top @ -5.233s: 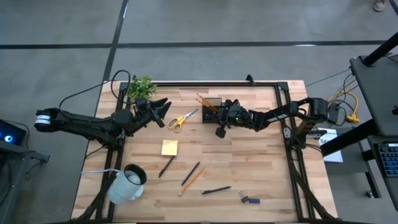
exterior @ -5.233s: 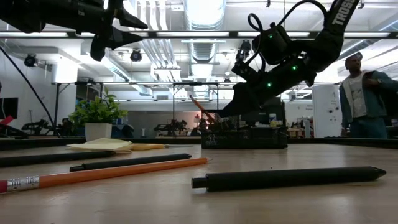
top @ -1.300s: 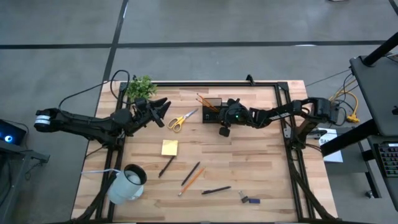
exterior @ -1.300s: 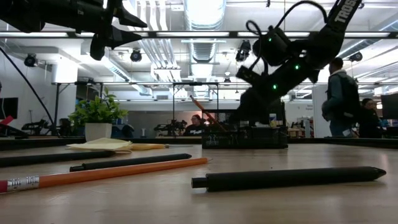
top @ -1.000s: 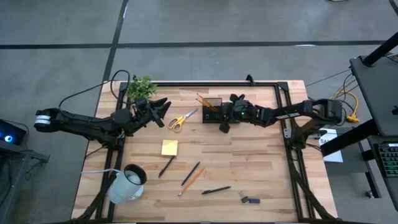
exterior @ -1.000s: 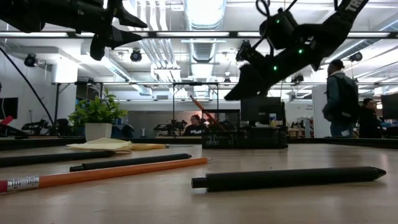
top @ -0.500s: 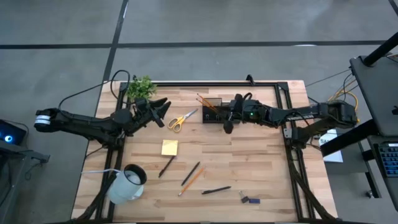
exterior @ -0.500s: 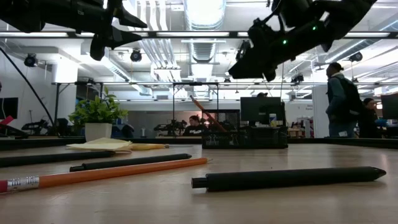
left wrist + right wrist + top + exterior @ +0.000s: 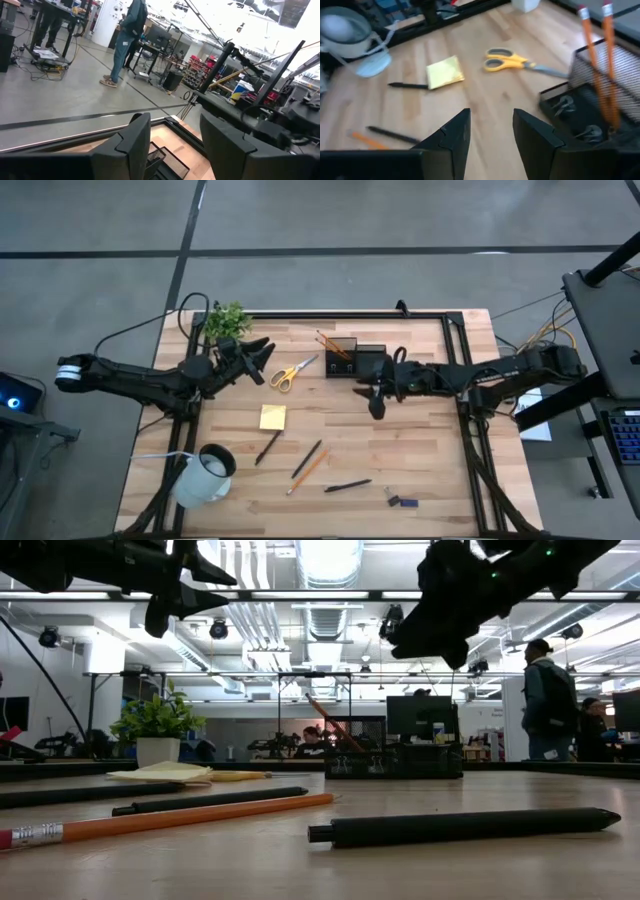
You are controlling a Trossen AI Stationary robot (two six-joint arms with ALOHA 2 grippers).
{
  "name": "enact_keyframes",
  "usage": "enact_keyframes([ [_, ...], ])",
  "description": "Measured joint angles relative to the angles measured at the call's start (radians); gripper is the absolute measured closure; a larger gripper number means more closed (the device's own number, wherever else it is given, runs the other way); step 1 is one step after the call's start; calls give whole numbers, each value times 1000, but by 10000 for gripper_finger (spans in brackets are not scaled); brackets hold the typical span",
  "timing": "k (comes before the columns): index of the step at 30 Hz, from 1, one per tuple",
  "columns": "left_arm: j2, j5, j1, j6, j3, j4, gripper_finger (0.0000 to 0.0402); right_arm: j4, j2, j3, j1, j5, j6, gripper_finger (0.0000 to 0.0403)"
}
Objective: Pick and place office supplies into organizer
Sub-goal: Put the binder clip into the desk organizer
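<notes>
The black mesh organizer [image 9: 355,358] stands at the table's far middle with two orange pencils [image 9: 597,65] leaning in it. Yellow-handled scissors [image 9: 293,370] lie to its left, and a yellow sticky-note pad [image 9: 272,417] lies nearer. Dark pens [image 9: 347,486], an orange pencil [image 9: 312,468] and small eraser bits [image 9: 400,500] lie toward the near edge. My right gripper [image 9: 377,408] hovers open and empty just near-right of the organizer, high above the table in the low view [image 9: 440,600]. My left gripper [image 9: 262,352] waits open in the air left of the scissors.
A white lamp stands at the near left corner. A small green plant [image 9: 227,320] stands at the far left corner. A black frame rail [image 9: 340,315] runs along the table's far edge. A person [image 9: 548,700] stands in the room beyond.
My right gripper has risen from just above the organizer and drawn back toward the table's near and right edges, rolling about its own axis as it went. Its fingers have opened and are empty. The organizer and its pencils stand as before.
</notes>
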Motion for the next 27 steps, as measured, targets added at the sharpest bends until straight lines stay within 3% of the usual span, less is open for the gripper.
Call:
enact_keyframes([
  [27, 0, 0, 0, 5, 0, 0, 244, -13, -7, 0, 332, -3, 402, 266],
])
